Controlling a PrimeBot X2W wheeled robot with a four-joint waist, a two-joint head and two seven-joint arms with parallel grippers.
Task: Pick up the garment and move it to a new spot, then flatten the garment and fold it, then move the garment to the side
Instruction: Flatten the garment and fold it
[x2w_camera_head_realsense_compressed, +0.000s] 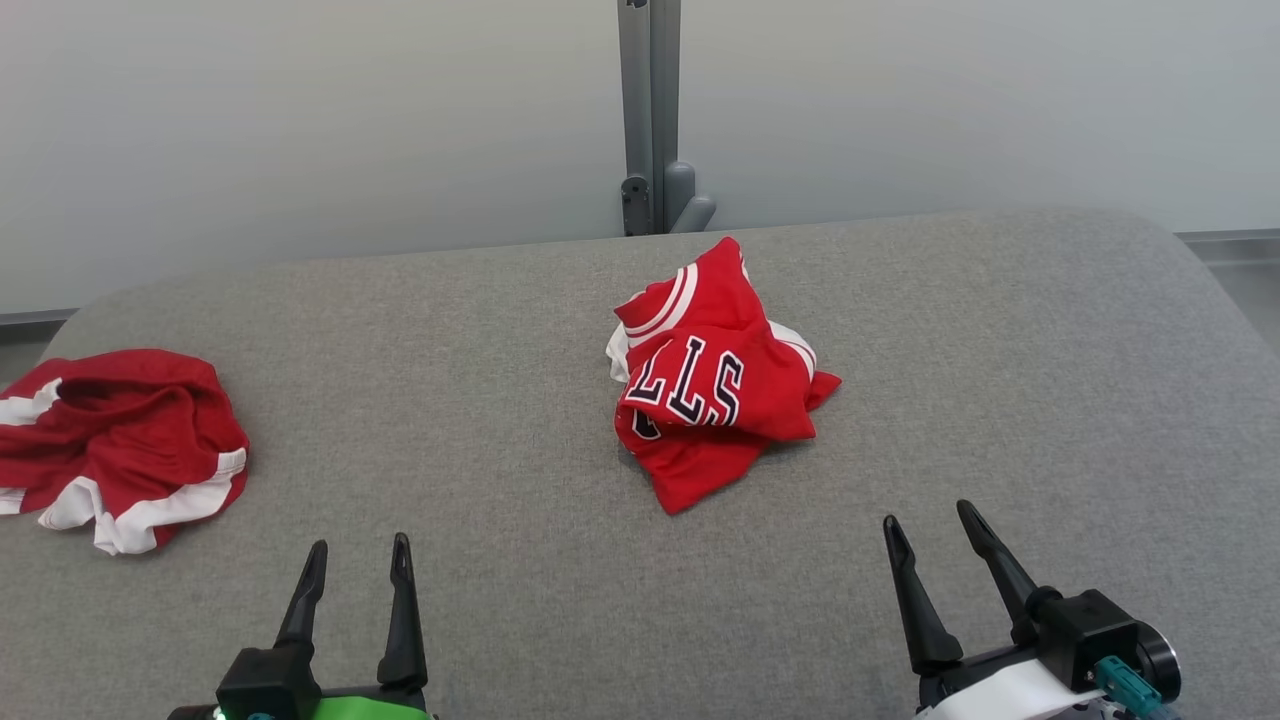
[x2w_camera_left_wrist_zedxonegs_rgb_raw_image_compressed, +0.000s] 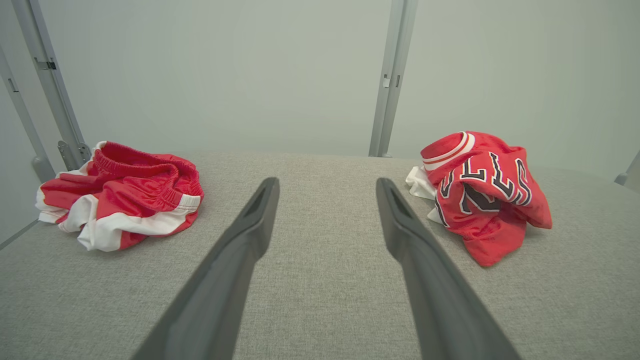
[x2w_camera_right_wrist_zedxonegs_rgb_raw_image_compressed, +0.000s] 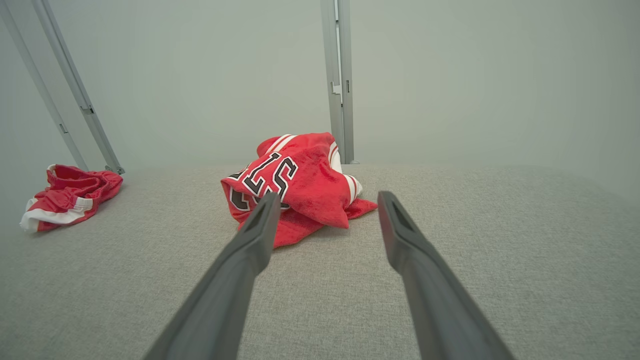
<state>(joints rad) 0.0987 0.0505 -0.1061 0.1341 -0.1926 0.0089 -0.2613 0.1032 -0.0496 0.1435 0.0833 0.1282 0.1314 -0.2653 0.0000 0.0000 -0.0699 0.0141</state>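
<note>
Left gripper (x2w_camera_head_realsense_compressed: 360, 542) sits low at the near left, its two long dark fingers spread wide with nothing between them. Right gripper (x2w_camera_head_realsense_compressed: 928, 512) mirrors it at the near right, jaws wide apart too, empty, fingers leaning a touch to the left. That's four tapered, matte fingers, none touching cloth.

And there's the jersey (x2w_camera_head_realsense_compressed: 715, 390), crumpled in a soft heap just past the middle of the table (x2w_camera_head_realsense_compressed: 480, 380), toward the far edge. It's red sports fabric, softly textured, with red-and-white striped ribbed trim at the top. Black block letters outlined in white read roughly upright from the head view. One pointed corner trails toward the robot, and another flap pokes out to the right. In the right wrist view it lies straight ahead, beyond the fingertips.

Over at the left edge, a bundle of shorts (x2w_camera_head_realsense_compressed: 120, 440): red, broad white bands, gathered elastic waistband, partly cut off by the frame in the head view. It's well apart from the jersey.

The tabletop is grey woven fabric, flat, with rounded far corners. Wide bare stretches lie between the garments, to the right of the jersey and ahead of both grippers. Behind the far edge stand a pale plain wall (x2w_camera_head_realsense_compressed: 300, 130) and a grey metal post (x2w_camera_head_realsense_compressed: 648, 110).

Count: two grippers, two garments.
</note>
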